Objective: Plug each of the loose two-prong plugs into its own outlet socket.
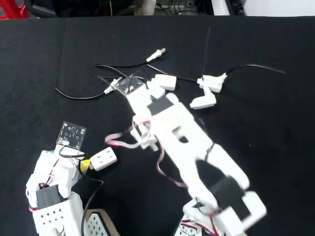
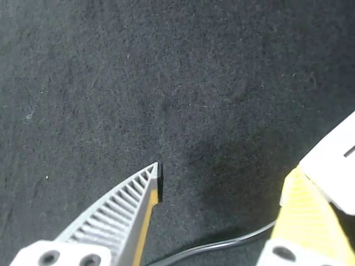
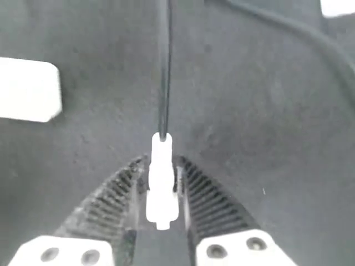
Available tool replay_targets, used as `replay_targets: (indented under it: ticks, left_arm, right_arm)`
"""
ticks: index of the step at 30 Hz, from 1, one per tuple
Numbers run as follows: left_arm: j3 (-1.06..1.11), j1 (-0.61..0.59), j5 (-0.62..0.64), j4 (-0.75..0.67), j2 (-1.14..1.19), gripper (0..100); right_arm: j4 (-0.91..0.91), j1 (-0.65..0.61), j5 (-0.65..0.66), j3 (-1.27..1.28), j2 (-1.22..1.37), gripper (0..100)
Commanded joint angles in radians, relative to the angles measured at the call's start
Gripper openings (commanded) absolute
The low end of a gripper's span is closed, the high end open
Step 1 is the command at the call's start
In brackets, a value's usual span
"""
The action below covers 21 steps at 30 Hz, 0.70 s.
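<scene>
Across the black table (image 1: 275, 147) the right arm (image 1: 197, 152) stretches from the near edge toward the middle. The left arm (image 1: 51, 191) sits folded at the near left corner.

The left gripper (image 2: 224, 172) hangs spread wide over bare cloth. A white socket (image 1: 103, 158) lies just outside its yellow finger (image 2: 302, 205), touching it and not between the two fingers. A second socket (image 1: 165, 81) lies beyond the right gripper (image 1: 127, 84), and a third socket (image 1: 203, 102) lies farther to the right.

The right gripper is pressed onto a white plug (image 3: 161, 188), pinching it at the fingertips. The plug's black cord (image 3: 163, 66) runs straight away from the fingers.

A loose plug (image 1: 156, 54) lies on the far side of the table, well apart from both grippers.
</scene>
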Motion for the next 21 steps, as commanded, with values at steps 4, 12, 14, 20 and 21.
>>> replay_targets:
  ticks: [4, 12, 14, 20, 21]
  left_arm:
    - [0.001, 0.067, 0.184, -0.091, -0.005, 35]
    - [-0.004, 0.2, 0.43, -0.313, -0.005, 35]
    - [-0.015, 0.222, 0.482, -0.356, -0.005, 35]
    - [-0.082, 0.337, 0.597, -0.422, -0.005, 35]
    - [-0.099, 0.364, 0.608, -0.419, -0.005, 35]
  right_arm:
    - [-0.238, -0.121, -0.032, 0.208, -0.217, 1.2]
    - [-0.413, -0.209, -0.031, 0.44, -0.503, 1.2]
    - [-0.456, -0.209, -0.031, 0.501, -0.598, 1.2]
    - [-0.568, -0.209, -0.032, 0.679, -0.865, 1.2]
    - [-0.583, -0.209, -0.032, 0.705, -0.898, 1.2]
